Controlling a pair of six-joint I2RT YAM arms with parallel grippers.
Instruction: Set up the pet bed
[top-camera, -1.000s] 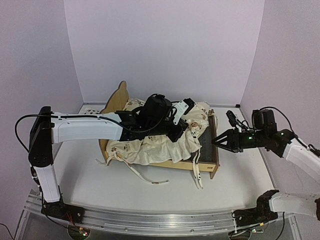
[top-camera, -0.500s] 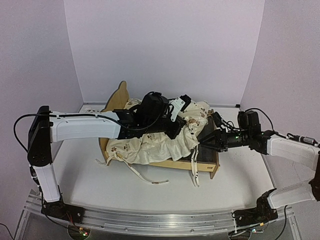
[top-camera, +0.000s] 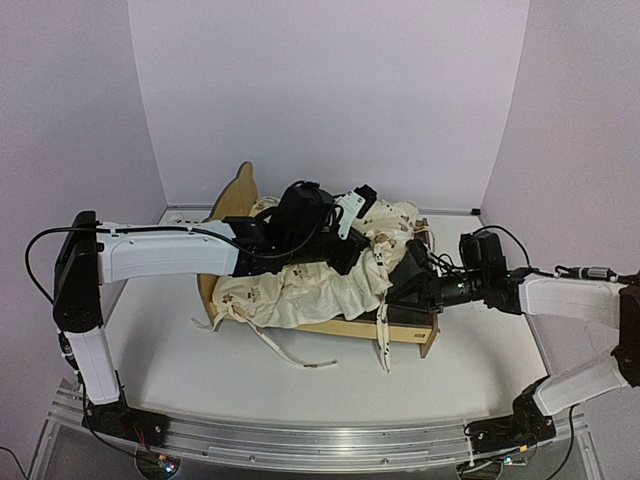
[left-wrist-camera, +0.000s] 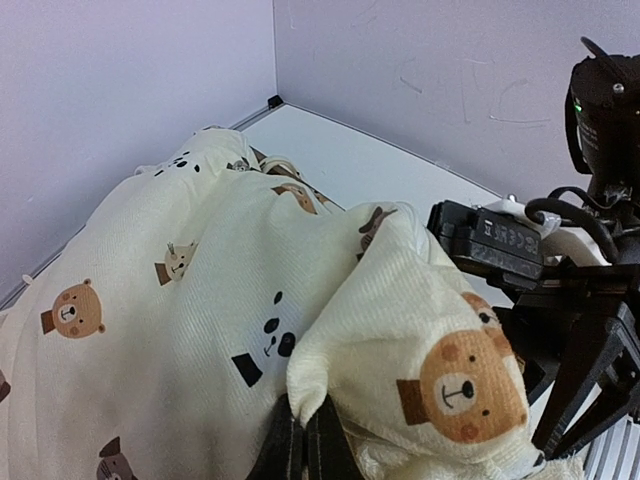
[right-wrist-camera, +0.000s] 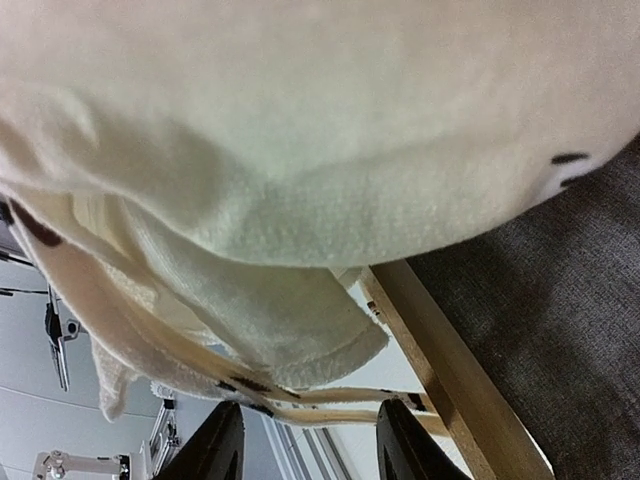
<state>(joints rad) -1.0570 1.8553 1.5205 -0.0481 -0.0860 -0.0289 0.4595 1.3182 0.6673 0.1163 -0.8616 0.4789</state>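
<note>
The pet bed (top-camera: 232, 196) is a light plywood frame with an eared headboard at the back left and a grey felt base (right-wrist-camera: 570, 300). A cream animal-print cover (top-camera: 300, 288) lies bunched over it. My left gripper (top-camera: 358, 262) is shut on a raised fold of the cover (left-wrist-camera: 400, 330), its fingers (left-wrist-camera: 325, 452) pinched together at the bottom of the left wrist view. My right gripper (top-camera: 392, 295) reaches in from the right under the lifted cover (right-wrist-camera: 300, 150). It is open (right-wrist-camera: 310, 445), with nothing held, just above the bed's front rail (right-wrist-camera: 440, 370).
Cream tie straps (top-camera: 290, 350) trail from the cover over the front rail onto the white table (top-camera: 160, 340); two more straps (right-wrist-camera: 340, 398) cross just ahead of my right fingers. Lilac walls close in the back and sides. A metal rail (top-camera: 320, 440) runs along the near edge.
My right arm has moved left from beside the bed to under the cover's hanging edge. My left gripper has drawn the held fold slightly left and up.
</note>
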